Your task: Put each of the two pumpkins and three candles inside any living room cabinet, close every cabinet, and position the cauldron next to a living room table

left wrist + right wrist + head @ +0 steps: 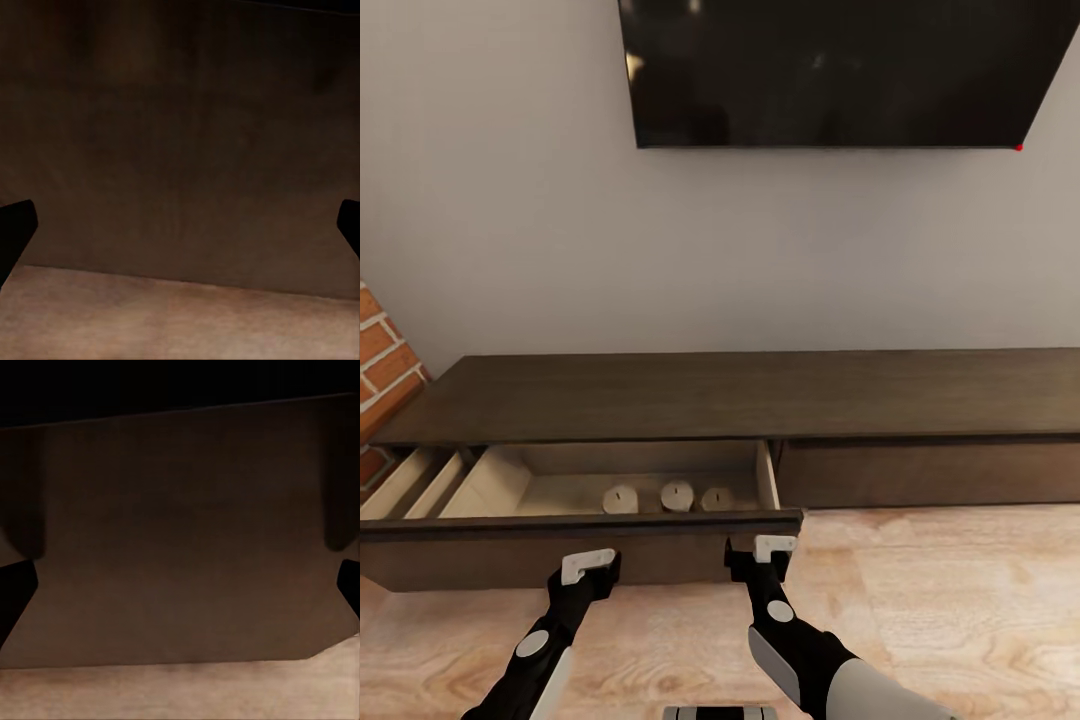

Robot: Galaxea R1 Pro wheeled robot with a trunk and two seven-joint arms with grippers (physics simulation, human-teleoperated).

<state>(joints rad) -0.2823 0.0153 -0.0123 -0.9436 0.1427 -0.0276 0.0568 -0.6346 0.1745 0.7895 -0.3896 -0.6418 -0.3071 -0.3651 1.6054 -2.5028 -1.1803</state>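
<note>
Three candles [676, 495] sit in a row on the pale floor of the open drawer [560, 480], just behind its front panel [540, 560]. So that part of the loading looks done. No pumpkins in the compartments I can see; the drawer's far-left slots are cut off by the frame edge, so can't rule them out.

The drawer belongs to the cabinet [760, 395], a long dark console under the wall TV [840, 70]. It is pulled well out over the wood floor [960, 600]. The section beyond the right tool looks flush and closed.

Both tools are up against the outside of the front panel. Left tool [588, 567] is ahead of the leftmost candle; right tool [760, 552] is near the panel's right end. Spread like that, the push should load the wide panel evenly and not rack it.

Left tool is spread wide: fingertips [16, 225] at the frame edges, dark panel between, nothing held. Right tool is the same, fingertips [16, 589] wide with the panel filling the gap.

My read: the step is shoving the drawer shut. Brick fireplace [385, 370] is off beyond the left tool.
</note>
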